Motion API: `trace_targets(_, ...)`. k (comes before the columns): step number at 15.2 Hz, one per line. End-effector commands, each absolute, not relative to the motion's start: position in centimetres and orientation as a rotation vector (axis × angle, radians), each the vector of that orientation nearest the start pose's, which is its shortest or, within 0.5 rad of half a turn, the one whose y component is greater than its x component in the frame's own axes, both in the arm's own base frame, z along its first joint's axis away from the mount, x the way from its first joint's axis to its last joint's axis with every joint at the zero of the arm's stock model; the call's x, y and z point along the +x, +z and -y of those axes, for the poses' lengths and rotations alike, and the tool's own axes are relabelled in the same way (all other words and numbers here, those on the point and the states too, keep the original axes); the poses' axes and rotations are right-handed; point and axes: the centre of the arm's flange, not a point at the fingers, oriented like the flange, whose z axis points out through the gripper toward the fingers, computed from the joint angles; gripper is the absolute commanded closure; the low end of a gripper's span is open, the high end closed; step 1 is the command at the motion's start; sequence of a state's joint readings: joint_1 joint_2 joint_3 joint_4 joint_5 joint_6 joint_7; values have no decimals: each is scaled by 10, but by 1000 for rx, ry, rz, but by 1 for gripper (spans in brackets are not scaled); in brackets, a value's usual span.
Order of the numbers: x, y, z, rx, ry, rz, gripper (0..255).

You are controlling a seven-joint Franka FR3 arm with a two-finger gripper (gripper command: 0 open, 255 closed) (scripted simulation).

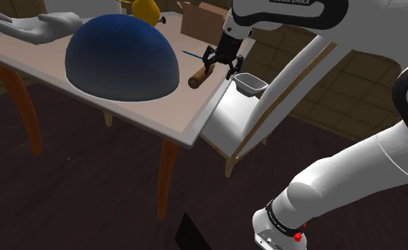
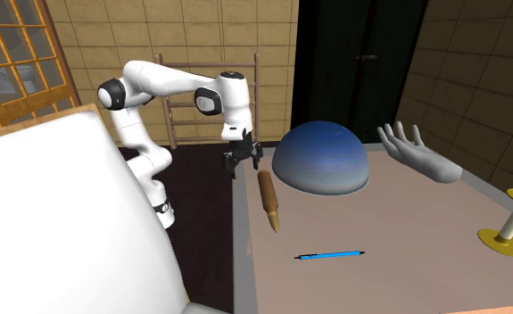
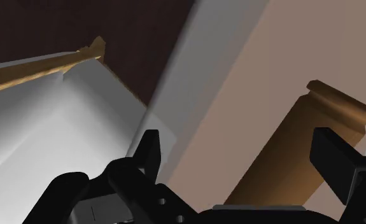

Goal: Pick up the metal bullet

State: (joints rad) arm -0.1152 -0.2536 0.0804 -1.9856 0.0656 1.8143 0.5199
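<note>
The bullet [image 2: 269,202] is brown, paling to gold at its tip. In the second exterior view, the dome [image 2: 321,161] at its 1 o'clock is blue, fading to pale grey at its base. The pen [image 2: 331,256] at its 4 o'clock is bright blue. The table [image 2: 379,223] is pinkish beige with a pale grey rim. The gripper [image 2: 244,165] is black, the arm [image 2: 169,78] white and the hand model [image 2: 421,156] grey.

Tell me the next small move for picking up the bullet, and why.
Probably lower the gripper a little. Its fingers stand apart above the rimmed end of the brown bullet, which lies flat near the table edge, and they do not touch it yet, so closing now would likely miss.
</note>
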Motion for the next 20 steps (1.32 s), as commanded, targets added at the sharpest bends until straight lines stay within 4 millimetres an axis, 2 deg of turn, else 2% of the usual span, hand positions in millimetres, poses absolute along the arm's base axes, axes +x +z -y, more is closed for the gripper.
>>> trace_targets(1, 514, 577, 12, -2896, -113, -990, 0)
trace_targets(7, 582, 579, 43, -2707, -135, -1326, 0)
trace_targets(14, 582, 542, 43, -2707, -135, -1326, 0)
trace_targets(17, 582, 539, 43, -2707, -135, -1326, 0)
trace_targets(18, 582, 539, 42, -2707, -135, -1327, 255)
trace_targets(20, 582, 539, 43, -2707, -135, -1327, 255)
